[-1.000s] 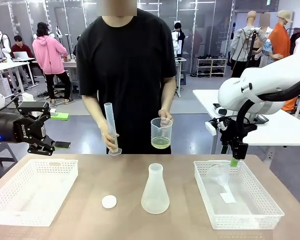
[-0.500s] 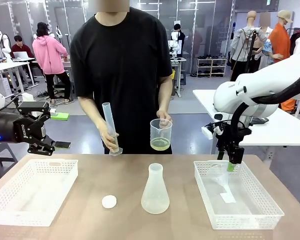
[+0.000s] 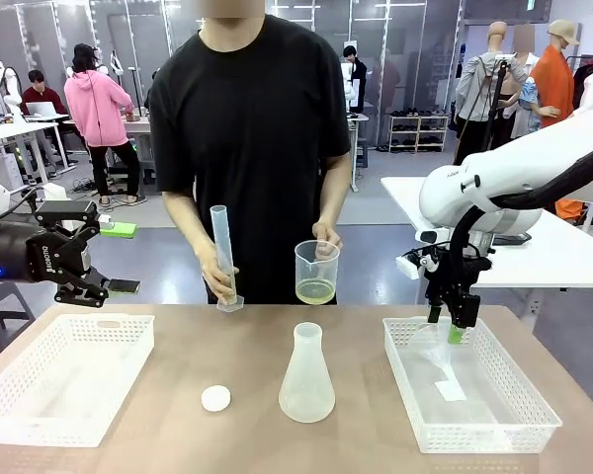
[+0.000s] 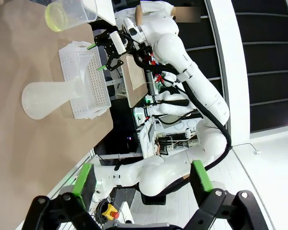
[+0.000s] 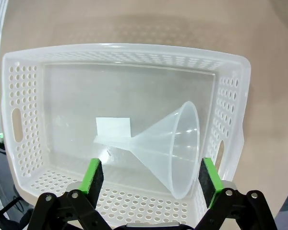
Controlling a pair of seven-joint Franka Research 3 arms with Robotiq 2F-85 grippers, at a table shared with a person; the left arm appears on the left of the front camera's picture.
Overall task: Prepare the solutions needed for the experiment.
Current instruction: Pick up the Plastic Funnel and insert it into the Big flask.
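The solution is a shallow pale yellow-green layer in a clear beaker (image 3: 316, 275) (image 4: 62, 13), held by the person's hand above the table's far edge. The other hand holds a tall clear measuring cylinder (image 3: 223, 259) upright, its foot at the far edge. A frosted conical flask (image 3: 306, 375) (image 4: 48, 98) stands at the table's middle. My right gripper (image 3: 445, 328) (image 5: 151, 178) hangs open just above a clear funnel (image 3: 437, 351) (image 5: 168, 143) lying on its side in the right basket (image 3: 474, 434) (image 5: 125, 50). My left gripper (image 3: 114, 259) (image 4: 141, 176) is open, off the table's left side.
A small white round cap (image 3: 215, 398) lies left of the flask. A white basket (image 3: 40, 415) sits at the front left. A white paper slip (image 3: 450, 388) (image 5: 113, 128) lies in the right basket beside the funnel's stem.
My right gripper has come down and slightly left toward the funnel in the basket. The person has lowered the cylinder and the beaker a little. The left arm has not moved.
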